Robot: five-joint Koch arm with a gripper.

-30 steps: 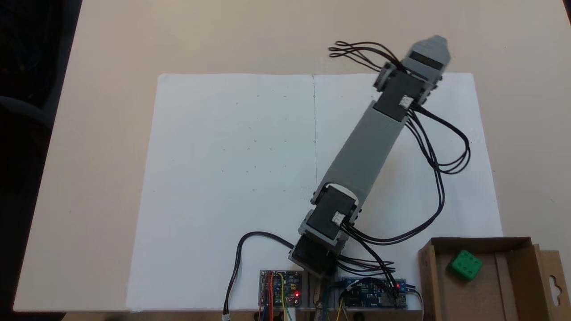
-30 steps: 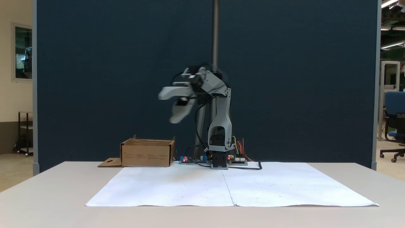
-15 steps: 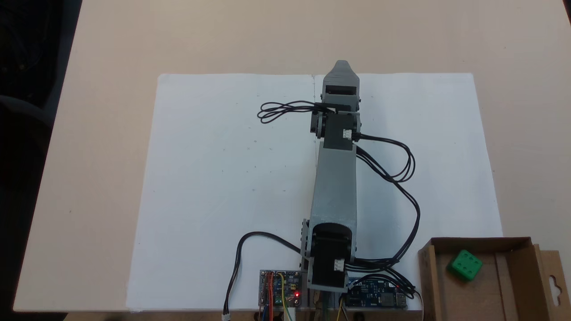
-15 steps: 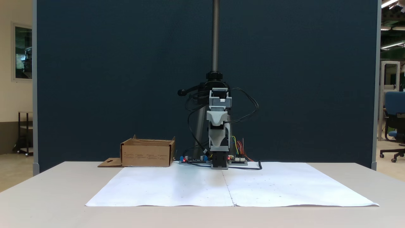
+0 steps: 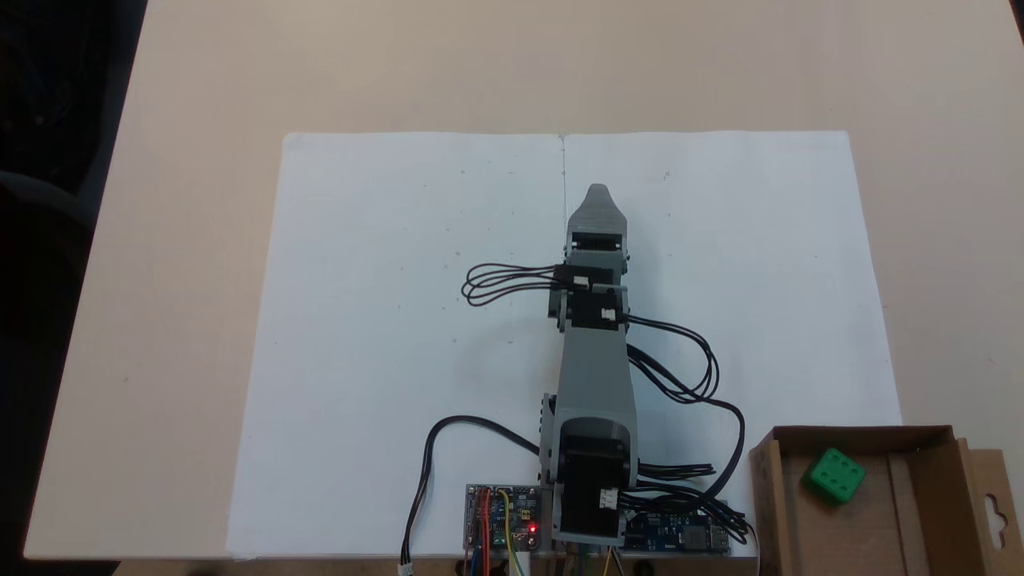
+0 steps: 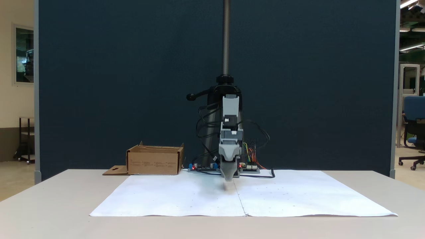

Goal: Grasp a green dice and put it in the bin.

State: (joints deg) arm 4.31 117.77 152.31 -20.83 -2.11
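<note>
The green dice [image 5: 834, 474] lies inside the bin [image 5: 856, 434], a brown cardboard box at the lower right of a fixed view, and shows a face with several pips. In the other fixed view the bin [image 6: 154, 162] stands left of the arm's base and its walls hide the dice. My gripper [image 5: 596, 196] points away from the base over the middle of the white paper, far from the bin. From the front my gripper [image 6: 228, 176] hangs low, just above the paper. Its jaws line up one behind the other, with nothing seen between them.
Two white paper sheets [image 5: 416, 320] cover the table's middle. Circuit boards [image 5: 502, 518] and looping black cables [image 5: 688, 384] sit by the arm's base. The bin's flap [image 5: 992, 512] with a hang-hole sticks out sideways. A metal pole [image 6: 226, 36] rises behind the arm.
The arm swung from the far right of the paper to its middle, then pulled back toward the base and dropped low. The jaws stayed part open. The dice stayed in the bin.
</note>
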